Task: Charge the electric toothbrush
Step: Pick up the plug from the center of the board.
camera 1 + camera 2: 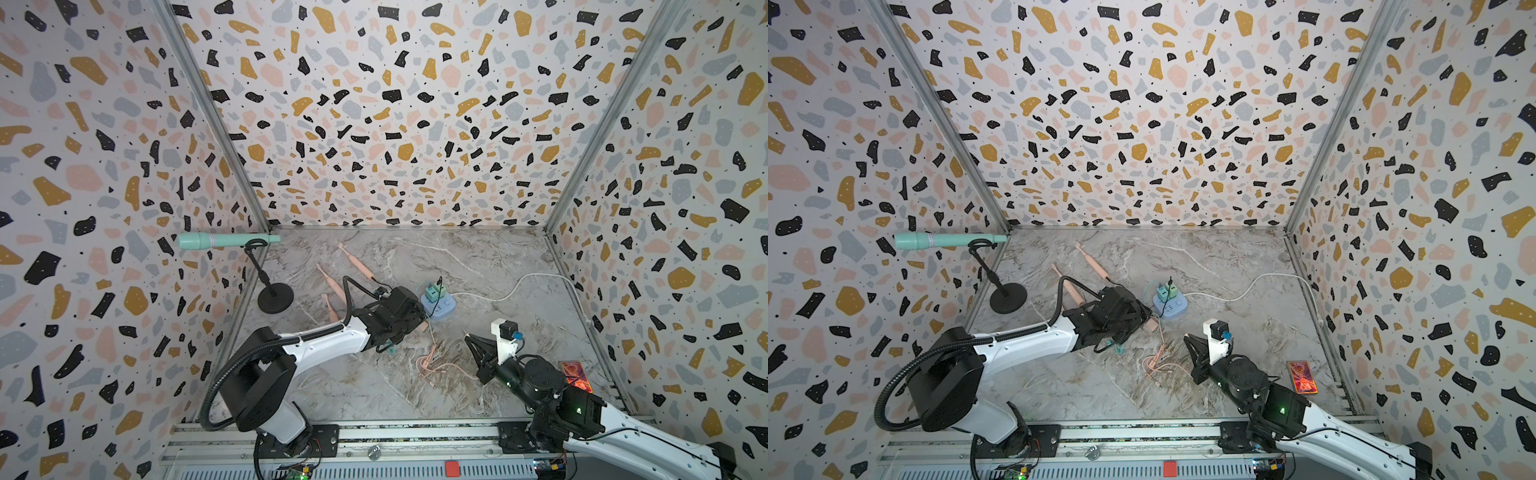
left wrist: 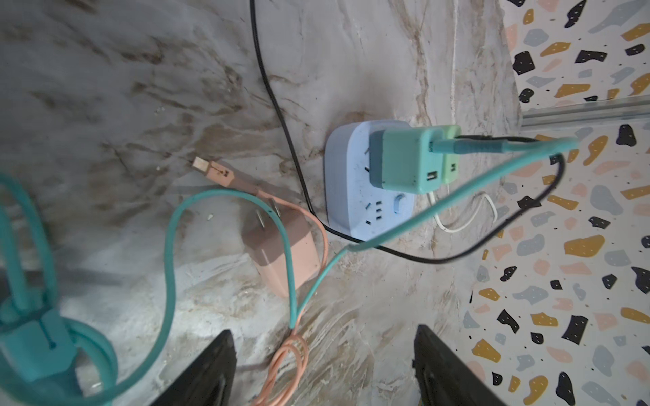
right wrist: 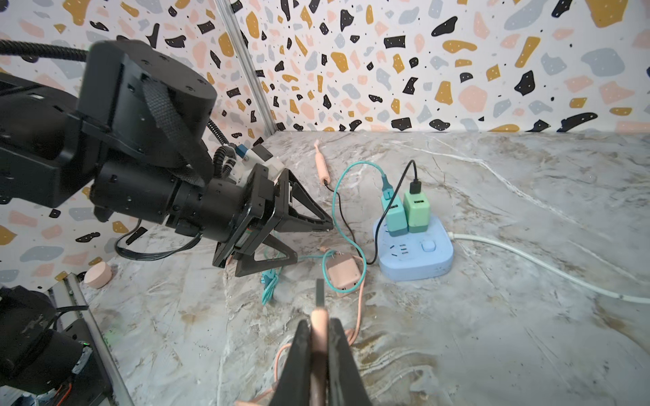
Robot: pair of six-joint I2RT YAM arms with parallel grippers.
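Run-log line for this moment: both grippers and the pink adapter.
left gripper: open, empty | right gripper: shut on pink cable plug | pink adapter: unplugged, lying beside power strip

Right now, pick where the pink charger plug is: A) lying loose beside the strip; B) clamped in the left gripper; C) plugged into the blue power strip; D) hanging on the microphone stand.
A: the pink charger plug lies on its side, prongs bare, beside the blue power strip, and the left gripper is open and empty.
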